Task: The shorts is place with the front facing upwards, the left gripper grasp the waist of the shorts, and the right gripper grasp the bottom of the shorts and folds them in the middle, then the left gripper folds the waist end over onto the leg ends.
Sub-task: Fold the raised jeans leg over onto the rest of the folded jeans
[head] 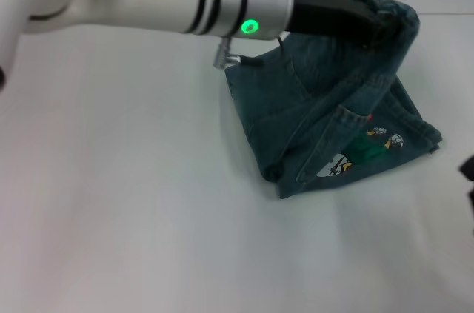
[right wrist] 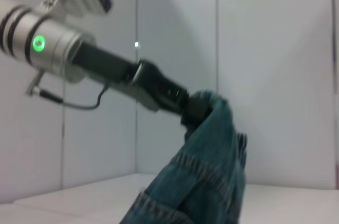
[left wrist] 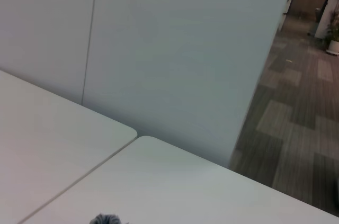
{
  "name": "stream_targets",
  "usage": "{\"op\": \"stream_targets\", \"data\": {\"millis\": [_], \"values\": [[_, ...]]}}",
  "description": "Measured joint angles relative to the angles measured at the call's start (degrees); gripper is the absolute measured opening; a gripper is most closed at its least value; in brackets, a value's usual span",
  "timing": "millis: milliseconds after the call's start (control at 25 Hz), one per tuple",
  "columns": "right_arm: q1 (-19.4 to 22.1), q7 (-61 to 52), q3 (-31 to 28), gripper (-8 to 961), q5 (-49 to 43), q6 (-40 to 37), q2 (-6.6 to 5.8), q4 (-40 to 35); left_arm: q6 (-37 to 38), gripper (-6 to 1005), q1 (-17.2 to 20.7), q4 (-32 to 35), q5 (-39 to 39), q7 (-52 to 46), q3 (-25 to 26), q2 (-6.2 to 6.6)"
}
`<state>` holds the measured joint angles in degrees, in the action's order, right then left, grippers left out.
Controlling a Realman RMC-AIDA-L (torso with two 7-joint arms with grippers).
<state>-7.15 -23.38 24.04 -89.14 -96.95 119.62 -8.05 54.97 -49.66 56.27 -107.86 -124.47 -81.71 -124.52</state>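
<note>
One pair of denim shorts (head: 333, 117) in front of me, and one arm of mine doing the work. My left gripper (head: 381, 26) has its fingers clamped on a bunched edge of the shorts, holding that end up off the table (head: 133, 202) at the far right, while the rest of the cloth drapes down and spreads on the surface below. The lower part lies flat, nearer to me, with one printed patch of small cartoon figures (head: 363, 150) facing up and a pocket seam beside it.

From the right wrist view I see that same left gripper (right wrist: 193, 110) pinching the peak of the cloth (right wrist: 206, 166), denim hanging beneath it; the bottom of the shorts is cut off there. My right gripper barely shows, only a dark sliver (head: 468, 172) at the right edge of the head view, so I cannot tell how its fingers stand.

The table is plain white, made of sections meeting at a seam (left wrist: 79, 176). Behind it stand pale partition walls (left wrist: 175, 54), and past them a corridor with grey carpet tiles (left wrist: 296, 118).
</note>
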Motion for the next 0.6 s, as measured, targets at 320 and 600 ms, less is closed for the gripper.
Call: {"op": "stream_targets", "data": {"millis": [320, 600], "values": [[2.48, -3.10, -2.93, -1, 0.32, -1.38, 0.00, -3.23, -9.15, 80, -3.52, -6.58, 3.89, 0.05, -8.27, -0.11], [1.73, -3.41, -3.08, -2, 0.02, -0.38, 0.00, -2.93, -15.04, 123, -6.72, -11.46, 6.36, -0.08, -13.80, -0.11]]}}
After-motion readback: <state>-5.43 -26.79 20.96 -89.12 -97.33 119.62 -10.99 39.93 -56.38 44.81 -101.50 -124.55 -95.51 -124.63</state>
